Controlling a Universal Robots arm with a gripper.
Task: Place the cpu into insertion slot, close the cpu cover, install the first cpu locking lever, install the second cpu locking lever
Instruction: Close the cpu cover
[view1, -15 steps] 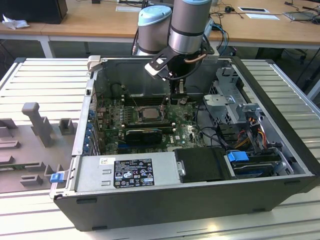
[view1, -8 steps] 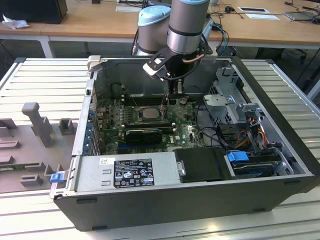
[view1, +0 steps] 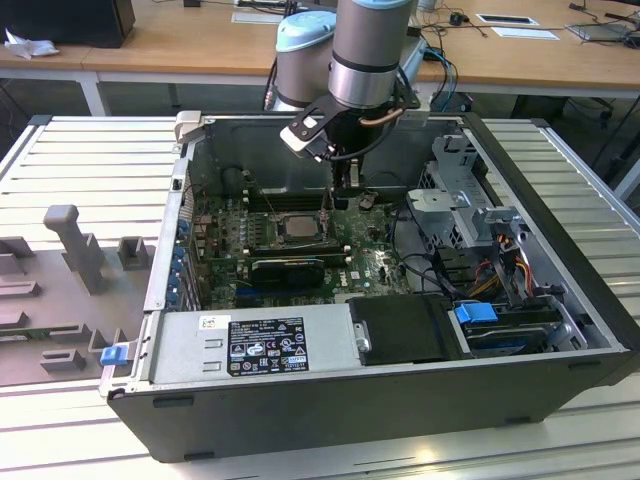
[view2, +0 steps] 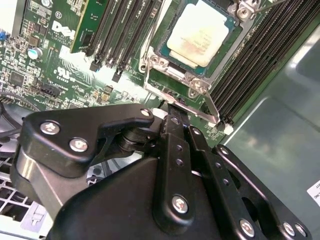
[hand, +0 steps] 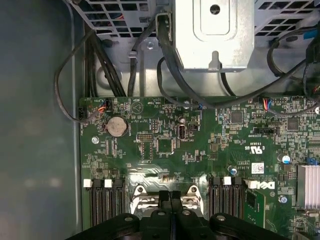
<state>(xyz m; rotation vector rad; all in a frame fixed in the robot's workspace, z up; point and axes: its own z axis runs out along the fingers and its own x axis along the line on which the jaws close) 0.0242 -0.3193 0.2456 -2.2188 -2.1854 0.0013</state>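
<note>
1. Exterior view: an open computer case (view1: 350, 410) lies on the slatted desk (view1: 90, 150), and the arm reaches down into it. The pincer (view1: 346, 198) hangs just above the motherboard (view1: 375, 265). The cpu (view1: 297, 228) lies flat in its socket, near the pincer and toward the exterior view's left of it.
2. Second wrist view: the cpu (view2: 200, 32) sits in the socket with its pale top up, and the cpu cover (view2: 192, 84) lies down around it as a silvery frame. The pincer (view2: 172, 116) has its tip just beside that frame's edge. Black memory slots (view2: 260, 55) run along both sides of the socket.
3. First wrist view: the pincer (hand: 170, 196) has its two fingers pressed together, with nothing to be seen between them. Its tip is at the socket's edge. Farther along the board sits a round coin battery (hand: 118, 126), and beyond the board is a metal bracket (hand: 215, 30) with black cables looped around it.
</note>
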